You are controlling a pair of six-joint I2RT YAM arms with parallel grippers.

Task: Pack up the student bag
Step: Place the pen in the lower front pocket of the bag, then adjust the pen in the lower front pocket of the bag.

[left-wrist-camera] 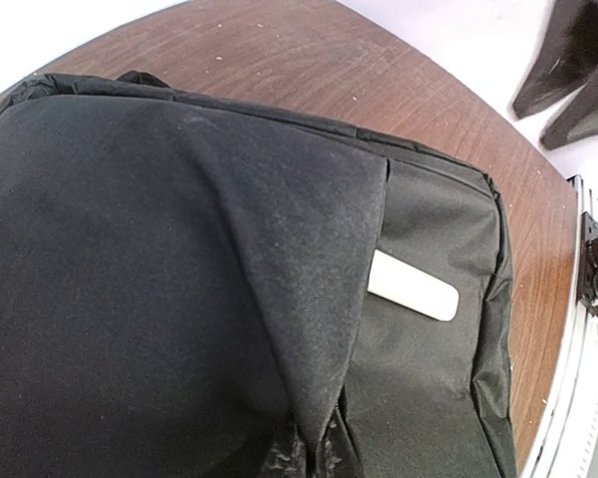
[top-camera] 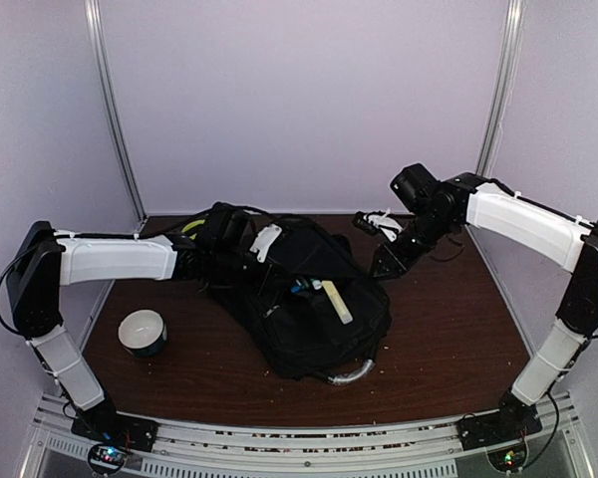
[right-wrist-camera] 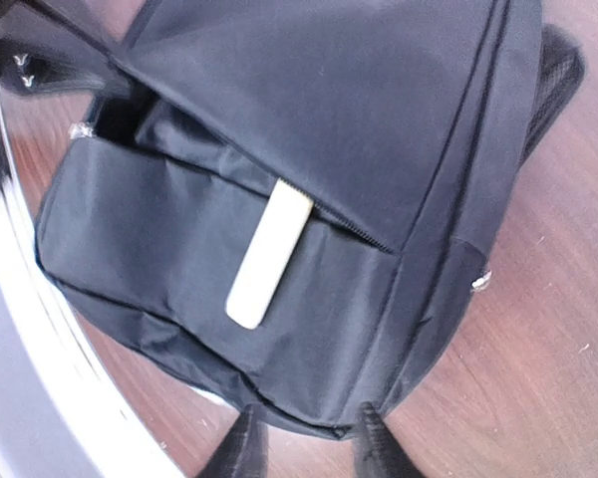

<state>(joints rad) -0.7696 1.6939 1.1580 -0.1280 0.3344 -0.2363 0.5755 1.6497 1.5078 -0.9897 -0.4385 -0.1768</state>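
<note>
The student bag [top-camera: 309, 319] lies flat in the middle of the table, a large black backpack with its grey handle [top-camera: 347, 375] toward the near edge. A flat cream item [top-camera: 337, 301] sticks halfway out of the front pocket's opening. My left gripper [top-camera: 284, 264] is shut on a fold of the bag's flap [left-wrist-camera: 319, 329] and holds it raised; in the left wrist view the fabric pinches into the jaws at the bottom edge [left-wrist-camera: 329, 453]. My right gripper [right-wrist-camera: 309, 448] hovers open over the bag's right edge [right-wrist-camera: 379, 398], with nothing between its fingers.
A white bowl with a dark outside [top-camera: 143, 333] stands on the table left of the bag. Something blue [top-camera: 299, 287] shows inside the opened pocket. Bare brown tabletop [top-camera: 458, 329] lies to the right of the bag, and the enclosure walls stand close behind.
</note>
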